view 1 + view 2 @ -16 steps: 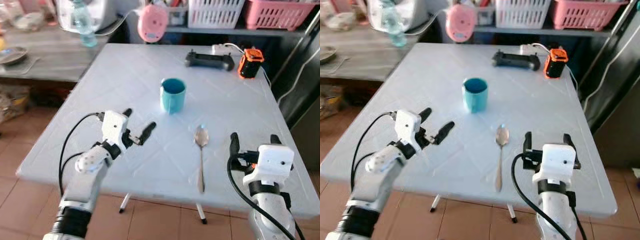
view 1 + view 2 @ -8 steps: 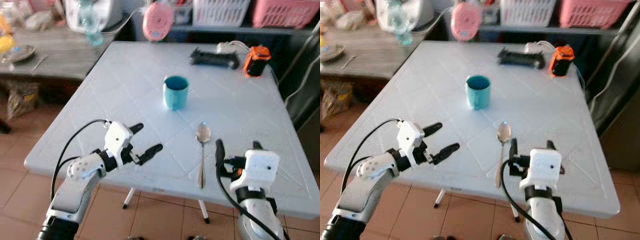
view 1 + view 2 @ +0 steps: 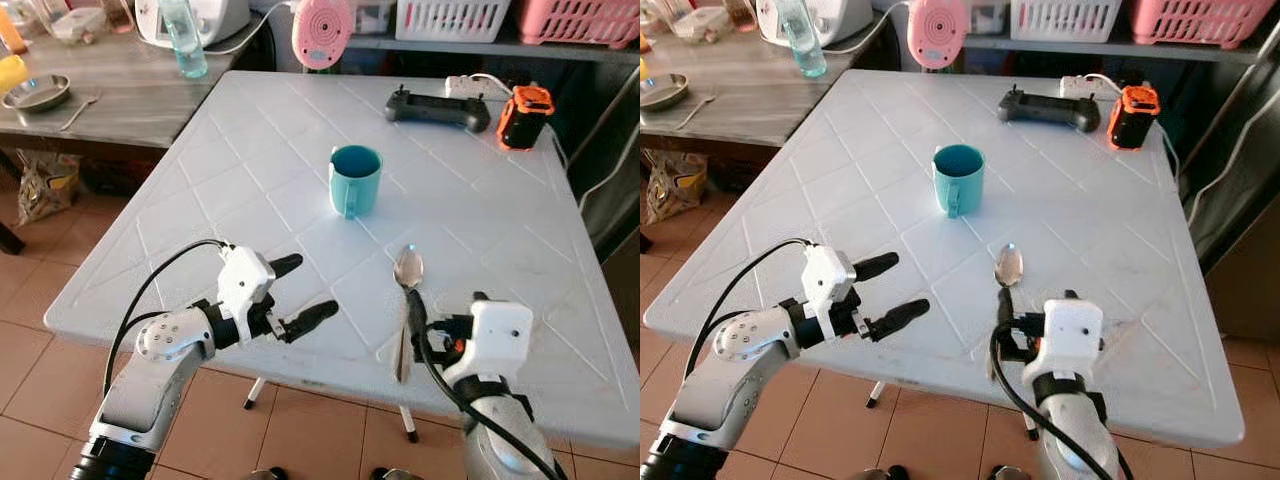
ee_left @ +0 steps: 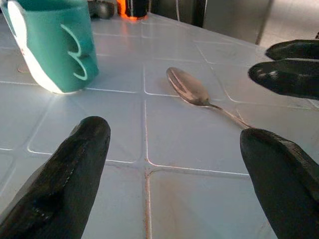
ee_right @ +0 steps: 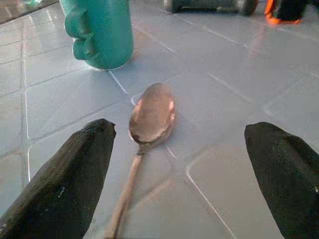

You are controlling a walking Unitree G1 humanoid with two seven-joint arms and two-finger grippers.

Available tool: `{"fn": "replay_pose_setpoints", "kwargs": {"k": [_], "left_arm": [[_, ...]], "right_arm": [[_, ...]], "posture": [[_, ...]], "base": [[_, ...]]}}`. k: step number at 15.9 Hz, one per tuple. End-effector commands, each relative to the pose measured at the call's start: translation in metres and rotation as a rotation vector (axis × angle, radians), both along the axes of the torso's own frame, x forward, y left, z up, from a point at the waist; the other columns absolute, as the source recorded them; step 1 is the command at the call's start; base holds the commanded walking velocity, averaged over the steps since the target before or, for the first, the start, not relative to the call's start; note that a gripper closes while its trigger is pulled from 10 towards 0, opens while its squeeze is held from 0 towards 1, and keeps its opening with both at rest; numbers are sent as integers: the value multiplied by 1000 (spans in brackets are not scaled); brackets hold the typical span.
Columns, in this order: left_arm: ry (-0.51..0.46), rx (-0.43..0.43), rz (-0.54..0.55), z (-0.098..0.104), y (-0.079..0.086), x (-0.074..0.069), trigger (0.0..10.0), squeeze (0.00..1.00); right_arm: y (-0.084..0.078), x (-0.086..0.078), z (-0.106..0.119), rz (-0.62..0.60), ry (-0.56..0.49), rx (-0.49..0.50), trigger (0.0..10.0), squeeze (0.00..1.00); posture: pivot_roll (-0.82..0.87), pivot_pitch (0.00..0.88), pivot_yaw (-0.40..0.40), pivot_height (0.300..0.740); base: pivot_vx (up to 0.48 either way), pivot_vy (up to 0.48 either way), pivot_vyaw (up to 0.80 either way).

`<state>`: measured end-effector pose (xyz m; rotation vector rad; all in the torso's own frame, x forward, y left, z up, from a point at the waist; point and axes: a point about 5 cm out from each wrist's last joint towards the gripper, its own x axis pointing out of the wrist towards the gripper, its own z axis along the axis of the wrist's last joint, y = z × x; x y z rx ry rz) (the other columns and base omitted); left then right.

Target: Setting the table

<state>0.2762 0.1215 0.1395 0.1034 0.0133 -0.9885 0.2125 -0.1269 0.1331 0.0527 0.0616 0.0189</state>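
Note:
A teal mug point(image 3: 354, 180) stands upright near the middle of the white table point(image 3: 250, 200). A metal spoon point(image 3: 406, 270) lies in front of it, its handle running toward the table's front edge. My right gripper point(image 3: 446, 306) is open and low over the spoon's handle, which lies just inside its left finger. In the right wrist view the spoon bowl point(image 5: 152, 114) lies between the two fingers point(image 5: 65, 184), with the mug point(image 5: 99, 32) beyond. My left gripper point(image 3: 306, 289) is open and empty above the table's front part, left of the spoon and pointing toward it. The left wrist view takes in the mug point(image 4: 55, 45) and the spoon point(image 4: 194, 92).
A black controller point(image 3: 437, 105) and an orange device point(image 3: 528, 115) lie at the table's far right. A pink round appliance point(image 3: 322, 30) stands at the far edge. A wooden side table point(image 3: 110, 95) on the left carries a bottle point(image 3: 186, 40) and a metal bowl point(image 3: 35, 92).
The camera has shifted only slightly and the table sits about as far away in view as before. My right gripper has moved left onto the spoon's handle. My left gripper has drifted right, closer to the front edge. Both stay open.

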Motion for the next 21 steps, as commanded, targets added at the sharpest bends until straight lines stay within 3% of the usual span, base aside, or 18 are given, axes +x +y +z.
{"fn": "replay_pose_setpoints", "kwargs": {"k": [1, 6, 10, 15, 21], "left_arm": [[-11, 12, 6, 3, 1, -1, 10000, 0], [8, 4, -23, 7, -7, -7, 10000, 0], [17, 7, -25, 9, -7, -9, 10000, 0], [32, 14, -44, 8, -10, -7, 10000, 0], [52, 21, -46, 6, -11, -9, 10000, 0]], "right_arm": [[13, 3, -5, 60, 51, 47, 10000, 0], [32, 16, 3, 104, 87, 140, 10000, 0], [24, 10, -1, -21, 204, 212, 10000, 0], [27, 11, 5, -30, 248, 279, 10000, 0], [35, 10, 5, 26, 337, 246, 10000, 0]], "posture": [[23, 179, 45, 740], [36, 214, 44, 740], [37, 231, 61, 740], [26, 231, 82, 740], [33, 234, 77, 740]], "base": [[0, 0, 0], [0, 0, 0], [0, 0, 0], [0, 0, 0], [0, 0, 0]]}}
